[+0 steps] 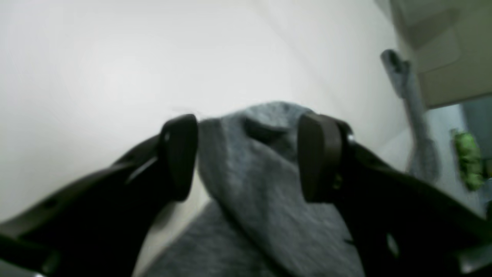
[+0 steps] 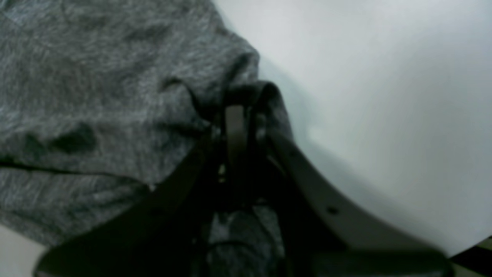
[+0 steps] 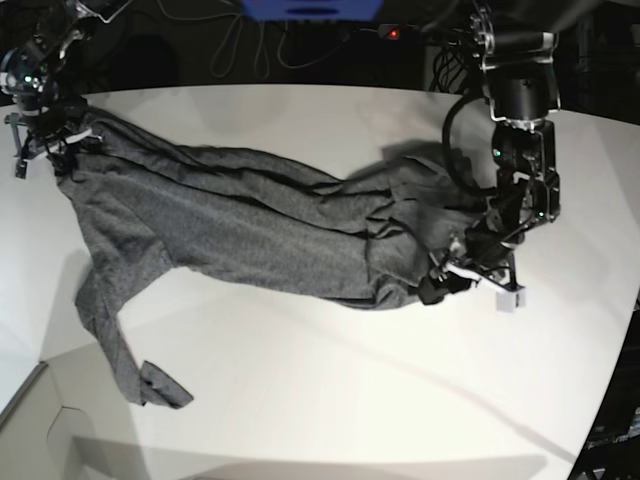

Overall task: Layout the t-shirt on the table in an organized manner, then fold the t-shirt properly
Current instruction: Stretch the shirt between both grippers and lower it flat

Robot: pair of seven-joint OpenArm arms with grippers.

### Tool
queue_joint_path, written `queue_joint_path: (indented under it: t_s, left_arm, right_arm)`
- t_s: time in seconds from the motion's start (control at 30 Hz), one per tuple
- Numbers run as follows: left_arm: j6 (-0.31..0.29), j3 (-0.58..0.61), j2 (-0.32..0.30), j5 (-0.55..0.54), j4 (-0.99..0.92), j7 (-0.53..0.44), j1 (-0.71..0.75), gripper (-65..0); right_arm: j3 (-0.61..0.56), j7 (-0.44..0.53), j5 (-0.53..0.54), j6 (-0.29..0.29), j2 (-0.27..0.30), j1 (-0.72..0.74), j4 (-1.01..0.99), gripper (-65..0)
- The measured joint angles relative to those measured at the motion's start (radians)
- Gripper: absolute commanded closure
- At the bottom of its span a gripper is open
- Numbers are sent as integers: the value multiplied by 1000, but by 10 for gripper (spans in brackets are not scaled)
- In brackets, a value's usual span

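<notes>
**T-shirt stretched between two grippers**

T-shirt point(image 3: 250, 225): heathered dark grey, wrinkled, lying diagonally across the white table point(image 3: 330, 400), one sleeve trailing toward the near edge.

Left gripper point(image 1: 248, 156): jaws parted, a fold of cloth rising between the pads point(image 1: 180, 154), apparently unclamped though the view is blurred.

Right gripper point(image 2: 236, 127): jaws closed on a bunched edge of the t-shirt, at the table's far corner.

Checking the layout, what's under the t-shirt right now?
The t-shirt lies stretched across the white table. Only bare tabletop shows around it; anything beneath the cloth is hidden.
</notes>
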Motion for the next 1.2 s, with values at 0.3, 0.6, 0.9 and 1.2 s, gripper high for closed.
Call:
queue_joint_path:
  t_s: [0.3,0.6,0.9,1.2]
  left_arm:
    - [0,0,24,31,-61,-101,1,-393]
    - [3,0,36,29,-66,-97,-22,-326]
    - [4,0,66,32,-131,-116,-44,-121]
    - [3,-2,59,29,-58,-131,-41,-1]
  right_arm:
    - [6,-2,0,0,2,0,0,0]
    - [4,-2,0,0,2,0,0,0]
    - [6,-2,0,0,2,0,0,0]
    - [8,-19,-6,3,54,3,0,0]
